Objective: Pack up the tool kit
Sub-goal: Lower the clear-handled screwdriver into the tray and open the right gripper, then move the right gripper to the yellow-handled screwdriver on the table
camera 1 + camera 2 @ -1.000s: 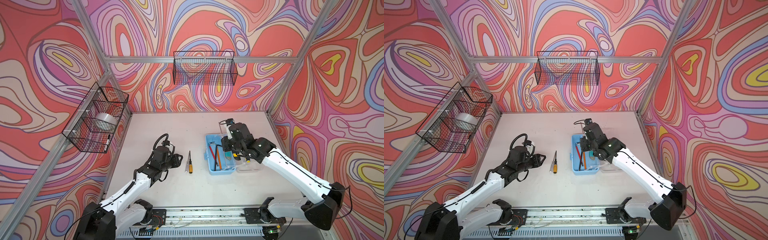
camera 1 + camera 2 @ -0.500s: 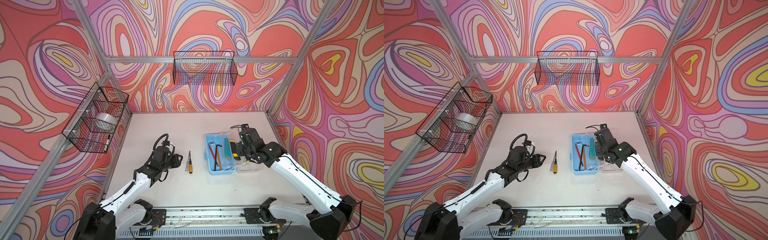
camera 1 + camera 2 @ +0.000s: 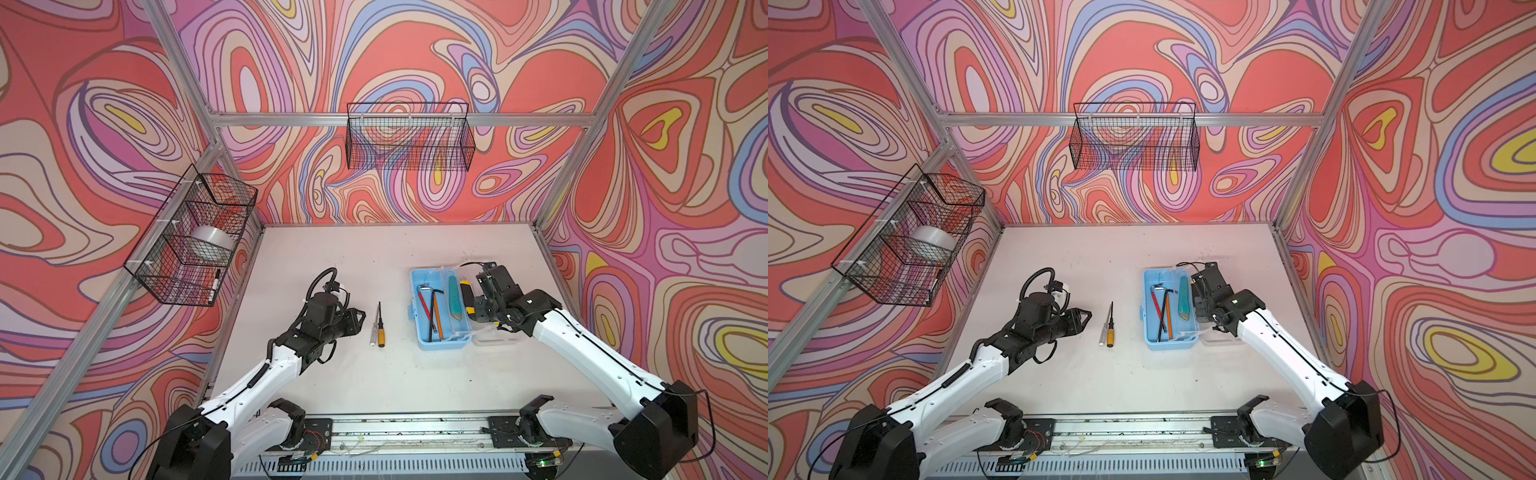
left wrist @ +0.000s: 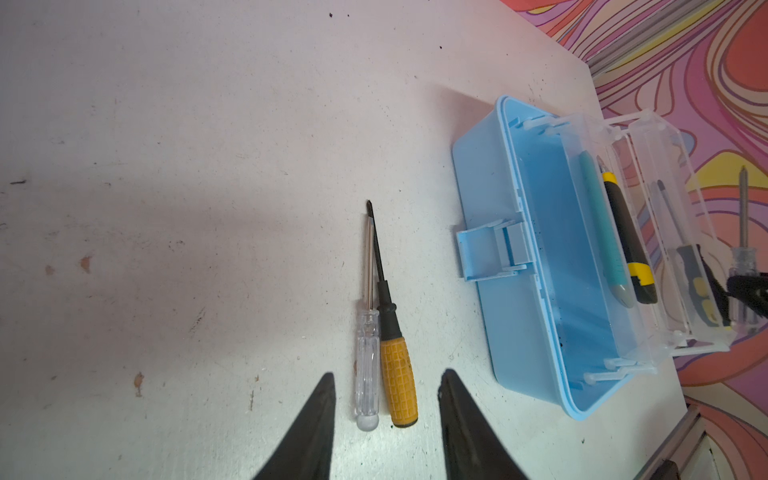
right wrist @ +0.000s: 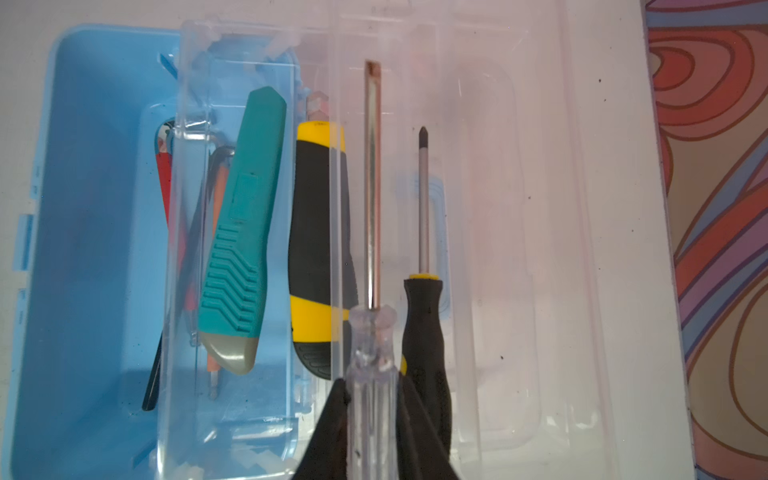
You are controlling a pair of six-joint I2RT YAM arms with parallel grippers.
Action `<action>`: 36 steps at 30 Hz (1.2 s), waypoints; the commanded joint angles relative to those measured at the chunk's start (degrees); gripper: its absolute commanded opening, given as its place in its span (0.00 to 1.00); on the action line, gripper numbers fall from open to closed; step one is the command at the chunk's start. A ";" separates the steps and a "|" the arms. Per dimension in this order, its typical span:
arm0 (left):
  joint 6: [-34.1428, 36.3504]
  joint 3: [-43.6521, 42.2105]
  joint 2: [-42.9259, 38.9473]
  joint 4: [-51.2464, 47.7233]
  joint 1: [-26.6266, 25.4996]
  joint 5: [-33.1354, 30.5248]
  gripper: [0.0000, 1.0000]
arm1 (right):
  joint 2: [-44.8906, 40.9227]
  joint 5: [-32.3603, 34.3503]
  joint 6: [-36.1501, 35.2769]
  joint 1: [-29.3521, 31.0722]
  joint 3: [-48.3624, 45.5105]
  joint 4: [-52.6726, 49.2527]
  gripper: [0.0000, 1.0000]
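Observation:
The light-blue tool kit box (image 3: 440,343) (image 3: 1169,343) stands open right of centre, its clear lid (image 3: 498,338) folded out to the right. Inside lie hex keys (image 3: 434,307), a teal utility knife (image 5: 241,232) and a yellow-black knife (image 5: 318,232). My right gripper (image 5: 371,382) (image 3: 478,311) is shut on a clear-handled screwdriver (image 5: 371,345) above the lid, next to a black screwdriver (image 5: 424,324) lying in it. My left gripper (image 4: 386,376) (image 3: 361,318) is open just behind an orange-handled screwdriver (image 4: 398,374) and a clear-handled one (image 4: 368,365) lying side by side on the table.
A black wire basket (image 3: 409,137) hangs on the back wall. Another wire basket (image 3: 195,237) on the left wall holds a tape roll (image 3: 212,243) and a marker. Aluminium frame posts edge the table, and the arms' rail (image 3: 415,428) runs along the front.
My right gripper has moved from over the box's far end to the right and nearer, over the lid, uncovering the teal knife in the box. The left arm has not moved.

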 commanded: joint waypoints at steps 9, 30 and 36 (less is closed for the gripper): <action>0.59 -2.79 0.63 0.03 0.18 -0.43 0.41 | 0.44 0.13 1.70 -0.38 -0.72 1.76 0.31; 6.77 7.82 9.65 -8.98 -12.79 -14.93 0.42 | -3.67 -8.14 12.42 19.45 1.92 13.09 0.34; 6.97 12.23 15.57 -15.67 -14.99 -22.30 0.39 | 3.87 -8.26 15.18 25.91 -1.05 20.43 0.35</action>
